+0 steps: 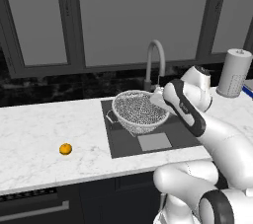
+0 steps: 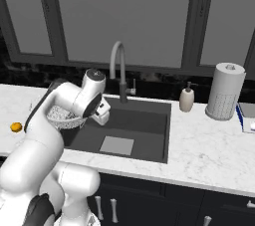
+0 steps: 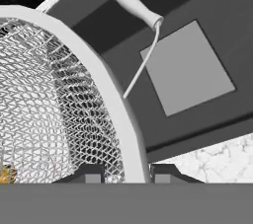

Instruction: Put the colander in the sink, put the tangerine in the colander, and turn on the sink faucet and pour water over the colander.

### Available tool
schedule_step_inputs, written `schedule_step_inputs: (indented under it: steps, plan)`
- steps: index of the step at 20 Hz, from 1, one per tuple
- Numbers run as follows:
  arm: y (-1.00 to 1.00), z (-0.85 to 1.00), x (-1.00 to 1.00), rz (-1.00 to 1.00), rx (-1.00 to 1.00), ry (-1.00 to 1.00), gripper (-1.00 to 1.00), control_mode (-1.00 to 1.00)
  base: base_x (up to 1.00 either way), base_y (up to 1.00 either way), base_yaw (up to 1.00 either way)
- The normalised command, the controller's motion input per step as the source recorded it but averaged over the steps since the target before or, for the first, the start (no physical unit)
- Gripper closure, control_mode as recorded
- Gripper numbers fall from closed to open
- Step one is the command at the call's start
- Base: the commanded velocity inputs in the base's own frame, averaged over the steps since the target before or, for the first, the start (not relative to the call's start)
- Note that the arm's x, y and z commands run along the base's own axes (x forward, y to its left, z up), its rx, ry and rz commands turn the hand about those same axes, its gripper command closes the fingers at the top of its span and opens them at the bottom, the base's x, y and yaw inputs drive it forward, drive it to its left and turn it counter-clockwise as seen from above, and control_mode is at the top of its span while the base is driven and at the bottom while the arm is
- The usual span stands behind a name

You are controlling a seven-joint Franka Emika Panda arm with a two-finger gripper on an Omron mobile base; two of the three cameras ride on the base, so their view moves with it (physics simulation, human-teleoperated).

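Note:
The colander (image 1: 140,112) hangs tilted over the left part of the sink (image 1: 118,144), above its floor. My gripper (image 1: 159,100) is shut on the rim at the colander's right side. In the hand view the white rim (image 3: 118,119) runs between my fingertips (image 3: 89,173), and a side handle (image 3: 131,3) sticks out over the basin. The tangerine (image 1: 65,149) lies on the marble counter left of the sink, apart from the colander. The sink faucet (image 1: 155,60) arches behind the basin with no water showing. From the right, the arm partly covers the colander (image 2: 61,115).
A paper towel roll (image 2: 225,90) stands on the counter right of the sink (image 2: 149,125), with a beige soap dispenser (image 2: 187,99) beside it. A blue-edged flat item (image 2: 246,118) lies at the far right. Dark window panes rise behind the counter.

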Motion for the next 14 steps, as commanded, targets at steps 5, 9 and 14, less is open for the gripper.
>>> schedule_step_inputs:
  steps: [5, 9, 14]
  plan:
    - [-0.94, -0.47, 0.0, -0.01, -0.01, 0.04, 1.0, -1.0, 0.0, 0.0, 0.0]
    - [-0.53, -0.53, 0.14, -0.16, -0.05, 0.08, 1.0, -1.0, 0.0, 0.0, 0.0]
    - [-0.56, -0.63, 0.47, -0.21, -0.04, 0.03, 1.0, -1.0, 0.0, 0.0, 0.0]
